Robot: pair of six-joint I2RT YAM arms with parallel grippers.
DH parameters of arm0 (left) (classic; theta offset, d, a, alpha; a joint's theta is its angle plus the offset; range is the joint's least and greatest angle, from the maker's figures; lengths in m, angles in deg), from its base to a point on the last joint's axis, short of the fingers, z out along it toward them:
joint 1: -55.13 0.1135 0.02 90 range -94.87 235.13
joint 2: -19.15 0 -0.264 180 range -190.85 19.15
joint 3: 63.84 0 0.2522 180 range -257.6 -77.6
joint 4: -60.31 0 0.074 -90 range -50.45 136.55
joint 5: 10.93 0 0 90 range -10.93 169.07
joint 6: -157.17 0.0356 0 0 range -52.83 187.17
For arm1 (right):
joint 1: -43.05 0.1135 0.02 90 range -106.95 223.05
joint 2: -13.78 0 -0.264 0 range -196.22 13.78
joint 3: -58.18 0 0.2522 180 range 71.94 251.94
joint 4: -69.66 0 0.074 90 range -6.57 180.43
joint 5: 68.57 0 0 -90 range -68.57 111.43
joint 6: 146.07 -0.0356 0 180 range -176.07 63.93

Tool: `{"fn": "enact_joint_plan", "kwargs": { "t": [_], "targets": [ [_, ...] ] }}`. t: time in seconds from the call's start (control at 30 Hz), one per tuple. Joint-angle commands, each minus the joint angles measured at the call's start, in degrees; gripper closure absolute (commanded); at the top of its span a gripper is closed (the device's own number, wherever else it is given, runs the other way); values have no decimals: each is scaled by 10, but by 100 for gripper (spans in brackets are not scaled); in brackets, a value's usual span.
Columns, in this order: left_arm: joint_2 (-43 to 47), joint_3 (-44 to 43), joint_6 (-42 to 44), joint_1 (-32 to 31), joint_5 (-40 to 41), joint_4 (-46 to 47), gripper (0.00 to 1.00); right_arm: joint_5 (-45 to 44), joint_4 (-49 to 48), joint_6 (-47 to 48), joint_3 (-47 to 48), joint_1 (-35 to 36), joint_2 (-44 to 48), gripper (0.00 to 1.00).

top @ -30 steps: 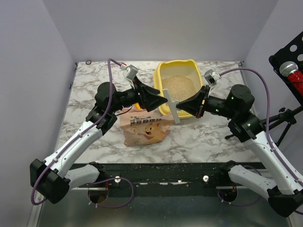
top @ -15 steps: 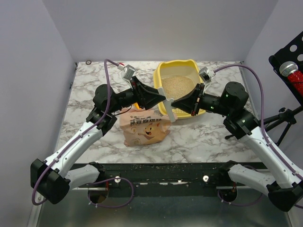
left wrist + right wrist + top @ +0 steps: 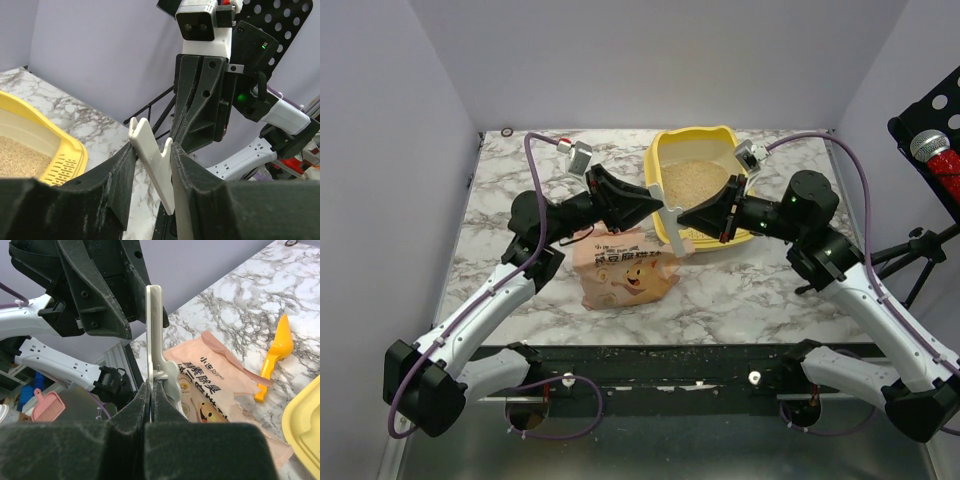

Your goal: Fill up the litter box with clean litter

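The yellow litter box [image 3: 655, 160] stands at the back centre of the table with beige clean litter [image 3: 695, 180] lying in it; the left wrist view shows its slotted lip [image 3: 65, 150] and litter [image 3: 20, 160]. In front of the box a white clip [image 3: 677, 232] hangs in the air between both grippers. My right gripper [image 3: 682, 222] is shut on the clip's [image 3: 154, 325] middle tab. My left gripper [image 3: 665, 207] is closing its fingers on the clip [image 3: 152, 160] from the opposite side [image 3: 152, 150].
A pinkish-tan litter bag [image 3: 625, 270] lies flat on the marble under the grippers. An orange scoop [image 3: 275, 357] rests beside the bag [image 3: 220, 385]. A black stand with a red microphone [image 3: 930, 150] is off the table's right edge. A small ring [image 3: 507, 131] lies at the back left corner.
The right arm has shifted slightly left, carrying the clip with it. The left gripper's fingers are closing in on the clip.
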Motion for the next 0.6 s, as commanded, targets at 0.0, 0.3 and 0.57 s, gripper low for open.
{"fn": "enact_joint_plan", "kwargs": {
  "t": [0.0,0.3,0.57],
  "targets": [
    [21,15,-12,5,-23,78,62,15,-24,-8,17,8,-4,100],
    [22,22,-14,6,-33,92,91,18,-17,-5,22,15,-11,100],
    [41,21,5,6,-37,64,100,19,26,30,38,20,-24,82]
  ]
}}
